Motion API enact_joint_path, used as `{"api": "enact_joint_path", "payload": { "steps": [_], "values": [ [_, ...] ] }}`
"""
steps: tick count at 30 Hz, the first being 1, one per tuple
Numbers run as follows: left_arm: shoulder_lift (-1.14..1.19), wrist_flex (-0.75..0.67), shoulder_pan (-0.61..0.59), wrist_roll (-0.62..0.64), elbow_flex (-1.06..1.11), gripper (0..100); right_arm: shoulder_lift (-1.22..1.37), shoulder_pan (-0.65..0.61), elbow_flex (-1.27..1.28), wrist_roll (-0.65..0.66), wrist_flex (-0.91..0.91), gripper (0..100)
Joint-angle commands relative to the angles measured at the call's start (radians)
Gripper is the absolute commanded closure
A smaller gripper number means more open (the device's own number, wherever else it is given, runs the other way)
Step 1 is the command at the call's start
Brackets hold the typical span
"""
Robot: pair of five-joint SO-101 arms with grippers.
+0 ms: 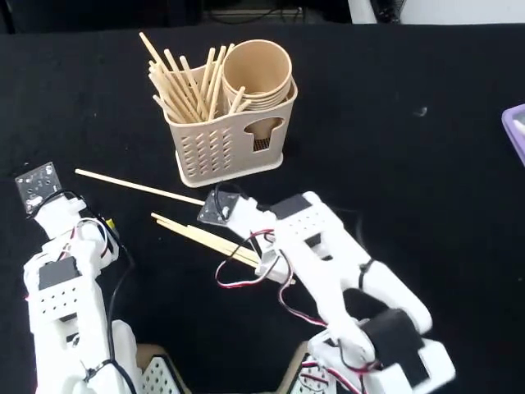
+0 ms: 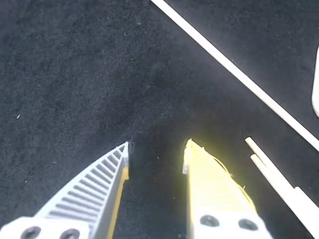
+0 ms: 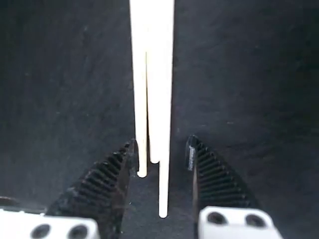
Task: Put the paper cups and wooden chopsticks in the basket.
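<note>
High view. The basket (image 1: 232,146) stood at the far middle of the black cloth (image 1: 394,205). The paper cups (image 1: 257,72) were nested in its right compartment, and a sheaf of wooden chopsticks (image 1: 184,85) stood upright in the left one. Two lots were not yet stowed. A single chopstick (image 1: 138,187) lay just in front of the basket, and a small bundle of chopsticks (image 1: 201,235) lay nearer the arms. The right gripper (image 1: 264,264) was down at the bundle's near end. The left arm (image 1: 61,283) was well off to the side.

Left wrist view. The left gripper (image 2: 155,147) was parted wide with nothing between its jaws, only cloth beneath. The single chopstick (image 2: 234,72) ran across beyond it. The bundle's far tips (image 2: 266,169) showed beside the yellow finger without touching it.

Right wrist view. The right gripper (image 3: 160,145) was open and straddled the bundle (image 3: 152,74). One finger was close against the outer stick, and a gap was visible at the other. Nothing was clamped yet. The stick ends lay staggered between the jaws.

Handling, as judged. The sticks looked light, stiff, thin and smooth. They would likely roll on the cloth, slide past one another and fan out if pinched at the very tips. A hold a little up from the ends, square across all of them, seemed safest. A firm squeeze should do no harm, since wood this stiff won't crush. A long overhang might droop or swing when lifted.
</note>
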Motion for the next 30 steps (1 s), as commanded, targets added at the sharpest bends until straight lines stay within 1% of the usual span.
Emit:
{"api": "enact_joint_path", "payload": {
  "steps": [1, 5, 8, 10, 12, 14, 18, 25, 30],
  "values": [
    [-0.008, -0.009, 0.007, 0.002, -0.019, 81, 0.038, 0.014, -0.047, 0.021, -0.043, 83.2],
    [-0.008, -0.011, 0.008, 0.002, -0.019, 81, 0.091, 0.014, -0.051, 0.025, -0.089, 83.2],
    [-0.008, -0.009, 0.007, 0.002, -0.019, 81, 0.140, 0.012, -0.048, 0.074, -0.109, 83.8],
    [-0.008, -0.011, 0.007, 0.002, -0.019, 81, 0.163, 0.012, -0.048, 0.104, -0.110, 89.0],
    [-0.008, -0.012, 0.007, 0.002, -0.019, 81, 0.168, 0.014, -0.054, 0.117, -0.104, 98.2],
    [-0.008, -0.014, 0.007, 0.002, -0.019, 81, 0.145, 0.014, -0.048, 0.115, -0.095, 98.0],
    [-0.008, -0.015, 0.010, 0.002, -0.019, 81, 0.039, 0.014, -0.053, 0.118, -0.018, 98.8],
    [-0.009, -0.015, 0.008, 0.002, -0.019, 81, -0.232, 0.014, -0.054, 0.112, 0.121, 98.8],
    [-0.011, -0.015, 0.007, 0.002, -0.019, 81, -0.443, 0.009, -0.071, 0.107, 0.175, 98.8]
  ]
}}
